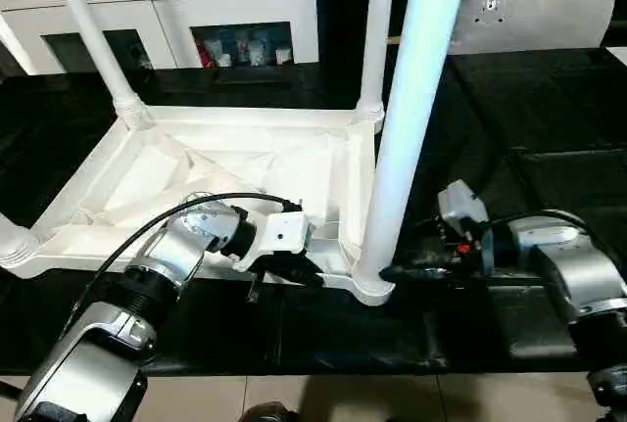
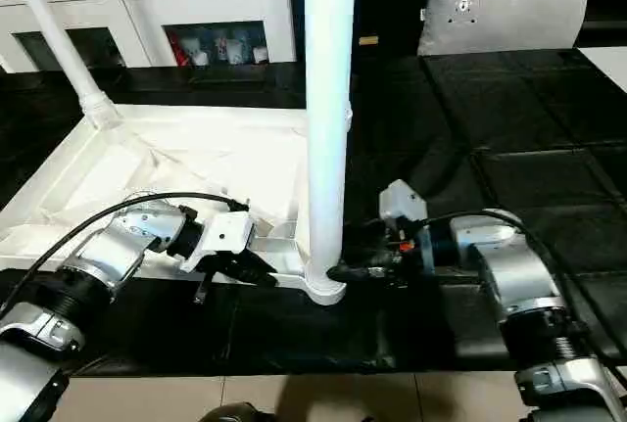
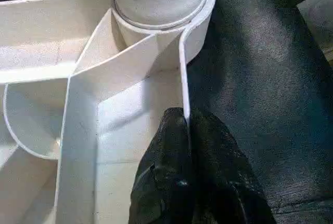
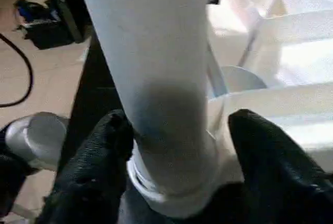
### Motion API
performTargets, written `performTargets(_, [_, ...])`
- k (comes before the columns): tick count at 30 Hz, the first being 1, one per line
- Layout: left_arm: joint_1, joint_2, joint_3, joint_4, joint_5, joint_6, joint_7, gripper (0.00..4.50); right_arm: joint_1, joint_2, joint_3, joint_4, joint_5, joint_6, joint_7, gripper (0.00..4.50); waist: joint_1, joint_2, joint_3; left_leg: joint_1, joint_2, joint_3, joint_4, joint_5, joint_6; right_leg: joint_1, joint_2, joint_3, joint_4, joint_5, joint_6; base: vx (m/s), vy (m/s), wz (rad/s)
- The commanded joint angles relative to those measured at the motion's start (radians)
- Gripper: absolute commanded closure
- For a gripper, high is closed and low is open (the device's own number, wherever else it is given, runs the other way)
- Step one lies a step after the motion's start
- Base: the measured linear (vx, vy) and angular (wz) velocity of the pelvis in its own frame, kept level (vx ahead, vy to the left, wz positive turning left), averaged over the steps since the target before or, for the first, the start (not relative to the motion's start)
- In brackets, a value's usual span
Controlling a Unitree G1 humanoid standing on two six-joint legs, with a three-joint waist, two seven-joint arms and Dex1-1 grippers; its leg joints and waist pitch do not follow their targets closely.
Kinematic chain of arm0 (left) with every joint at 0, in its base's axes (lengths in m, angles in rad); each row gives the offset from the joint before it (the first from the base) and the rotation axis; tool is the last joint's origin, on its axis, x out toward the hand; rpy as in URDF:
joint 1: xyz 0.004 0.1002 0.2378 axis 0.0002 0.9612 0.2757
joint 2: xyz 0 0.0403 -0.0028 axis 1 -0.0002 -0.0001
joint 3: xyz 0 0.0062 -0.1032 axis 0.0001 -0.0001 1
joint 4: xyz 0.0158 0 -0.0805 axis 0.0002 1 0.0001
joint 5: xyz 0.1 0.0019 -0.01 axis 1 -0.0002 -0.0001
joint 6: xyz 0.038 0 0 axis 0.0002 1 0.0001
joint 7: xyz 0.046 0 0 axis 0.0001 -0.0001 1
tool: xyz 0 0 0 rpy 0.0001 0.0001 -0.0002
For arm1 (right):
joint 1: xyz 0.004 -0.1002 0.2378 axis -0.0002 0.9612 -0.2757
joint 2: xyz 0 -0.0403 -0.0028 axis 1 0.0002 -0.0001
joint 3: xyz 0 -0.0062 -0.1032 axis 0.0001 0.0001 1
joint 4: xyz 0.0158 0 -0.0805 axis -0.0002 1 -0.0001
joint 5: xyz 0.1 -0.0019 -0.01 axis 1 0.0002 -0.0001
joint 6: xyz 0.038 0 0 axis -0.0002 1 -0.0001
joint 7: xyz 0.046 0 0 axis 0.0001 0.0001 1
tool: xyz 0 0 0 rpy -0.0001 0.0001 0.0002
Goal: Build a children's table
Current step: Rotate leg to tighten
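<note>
The near leg (image 1: 407, 118) stands upright between the right end effector (image 4: 177, 146), its fingers spread around its base; the left end effector (image 3: 184, 130), at nine o'clock, pinches the tabletop's rim (image 3: 183, 73).

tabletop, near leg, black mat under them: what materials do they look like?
Tabletop: looks like moulded white plastic, matt, with thin ribs and a rounded corner socket.
Near leg: white tube, smooth satin sheen; plastic or coated metal, can't tell.
Black mat: probably padded vinyl or leatherette, with quilted seams and a soft gloss.

White leg (image 4: 156, 68) in corner socket (image 4: 182, 193), end effector (image 4: 179, 146) astride
</note>
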Motion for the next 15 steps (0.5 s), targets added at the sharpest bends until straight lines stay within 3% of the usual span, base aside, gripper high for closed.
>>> performTargets(1, [-0.011,-0.011,-0.043,-0.034,0.011,-0.025,-0.037,4.5,-0.019,0.003,0.014,-0.002,0.014,0.017,0.021,1.74,-0.003,-0.028,-0.076,0.017,0.131,-0.051,-0.079,-0.094,0.1,0.054,-0.114,0.089,-0.059,-0.238,-0.162,0.0,0.0,0.0])
performTargets(6, [-0.011,-0.011,-0.044,-0.034,0.011,-0.022,-0.04,4.5,-0.026,0.011,0.022,0.001,0.014,0.036,0.028,2.25,0.007,-0.026,-0.077,0.016,0.131,-0.052,-0.079,-0.085,0.097,0.053,-0.116,0.089,-0.057,-0.229,-0.159,0.0,0.0,0.0])
performTargets(15, [-0.013,-0.022,-0.018,-0.019,0.007,0.032,0.003,4.5,0.004,0.015,0.032,-0.044,0.032,0.068,0.024,2.51,0.007,-0.027,-0.076,0.016,0.131,-0.052,-0.079,-0.087,0.087,0.055,-0.115,0.089,-0.058,-0.236,-0.153,0.0,0.0,0.0])
